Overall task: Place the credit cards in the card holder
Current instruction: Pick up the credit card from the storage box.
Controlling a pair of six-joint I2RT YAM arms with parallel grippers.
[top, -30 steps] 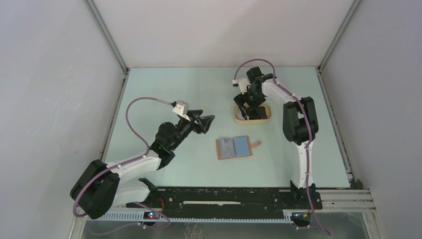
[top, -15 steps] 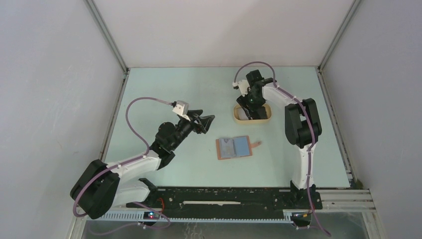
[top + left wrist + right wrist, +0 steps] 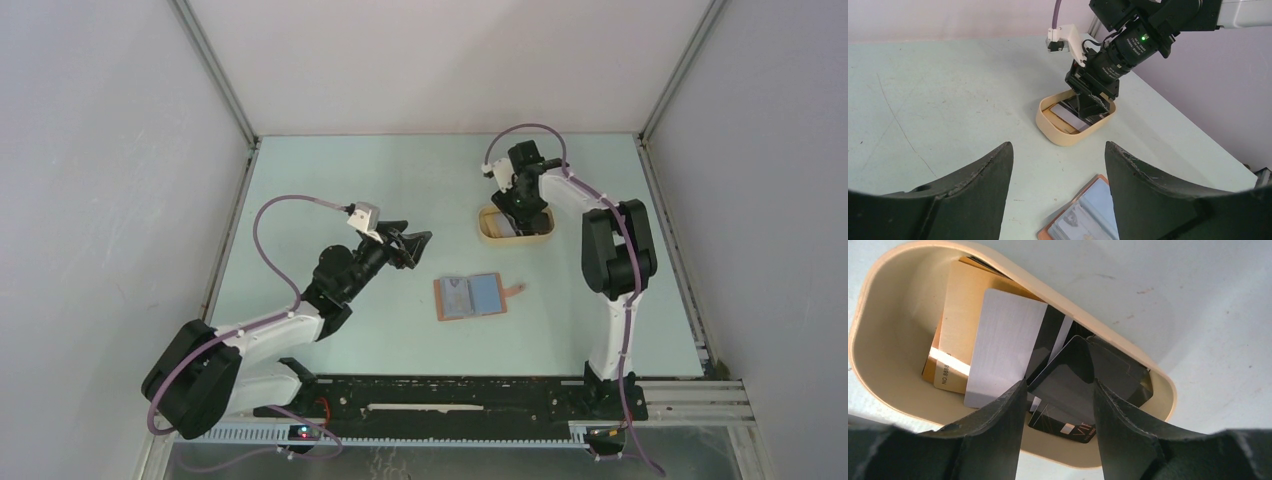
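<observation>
Wallet [image 3: 470, 297] lies open near-centre. My L claw [image 3: 418, 240] hovers just left of it, spread wide, empty. Far right, my R claw [image 3: 1058, 386] straddles a black card [image 3: 1070, 390] in the tray [image 3: 878, 315] w/ other cards [image 3: 1003, 345]; can't tell if clamped.

card holder [image 3: 1083, 215] cut off at btm edge, left wrist view.

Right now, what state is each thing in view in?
Left fingers: open, empty, above the table.
Right fingers: down in the tray, either side of the black card; grip unclear.
Black card: in the tray, between the right fingers.
Gold card, white card: lying in the tray.
Tray: on the table, upright.
Card holder: lying open, pale inside up.
</observation>
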